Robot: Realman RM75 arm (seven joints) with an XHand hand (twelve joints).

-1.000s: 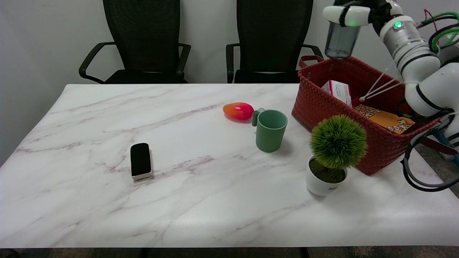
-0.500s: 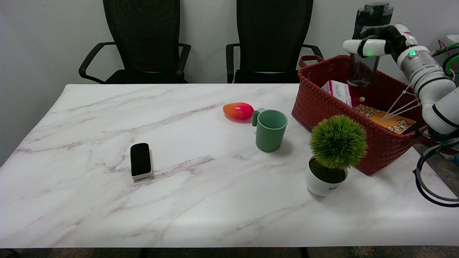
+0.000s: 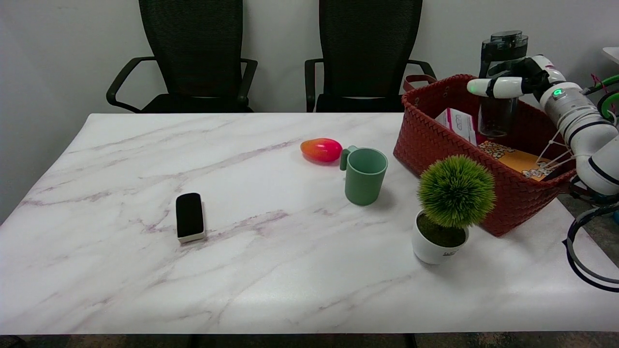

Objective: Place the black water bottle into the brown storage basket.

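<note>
The black water bottle [image 3: 498,108] is upright, smoky and see-through with a black lid, and its lower part is down inside the brown storage basket [image 3: 437,147] at the table's right side. My right hand [image 3: 510,83] grips the bottle around its upper body, reaching in from the right, fingers wrapped across the front. Whether the bottle's base touches the things in the basket cannot be told.
In the basket lie a white-and-pink box [image 3: 457,123] and an orange popcorn packet [image 3: 520,162]. A small green plant in a white pot [image 3: 452,205] stands just in front of the basket. A green mug [image 3: 365,175], a red mango [image 3: 321,149] and a black eraser [image 3: 189,216] are on the marble table [image 3: 145,285].
My right hand has carried the bottle rightward and down, from high above the basket's back rim to inside the basket. The other things have not moved.
</note>
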